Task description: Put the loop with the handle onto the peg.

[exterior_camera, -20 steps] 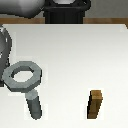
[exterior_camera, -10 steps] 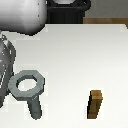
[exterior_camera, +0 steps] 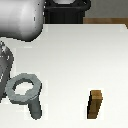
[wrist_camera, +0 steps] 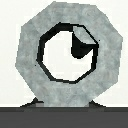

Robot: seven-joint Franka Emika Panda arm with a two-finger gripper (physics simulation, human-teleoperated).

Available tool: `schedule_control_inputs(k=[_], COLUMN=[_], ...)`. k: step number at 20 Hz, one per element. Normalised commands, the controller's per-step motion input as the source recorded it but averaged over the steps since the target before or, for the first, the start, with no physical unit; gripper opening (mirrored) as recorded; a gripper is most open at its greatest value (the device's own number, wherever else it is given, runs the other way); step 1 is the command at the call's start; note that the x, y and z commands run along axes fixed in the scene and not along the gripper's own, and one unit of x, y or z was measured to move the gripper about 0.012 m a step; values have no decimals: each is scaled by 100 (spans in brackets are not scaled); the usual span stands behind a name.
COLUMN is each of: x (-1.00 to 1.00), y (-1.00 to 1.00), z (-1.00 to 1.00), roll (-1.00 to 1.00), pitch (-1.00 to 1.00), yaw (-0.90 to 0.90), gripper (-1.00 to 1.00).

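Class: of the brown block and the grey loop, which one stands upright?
The brown wooden block stands upright on its end; the grey loop with the handle is held up in the gripper.

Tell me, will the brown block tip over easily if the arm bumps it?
Probably yes: the brown block stands upright, taller than wide, so a push near its top would likely topple it. Its flat sides suggest it would slide or fall, not roll. It looks stiff, like wood.
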Motion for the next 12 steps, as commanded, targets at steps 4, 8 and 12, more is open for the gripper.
schedule_control_inputs(k=[4,8,12], x=[25,0,0], y=[0,25,0], z=[0,0,75], roll=[0,0,0], pitch=[0,0,0], yaw=[0,0,0], gripper=[-100,-100,-100])
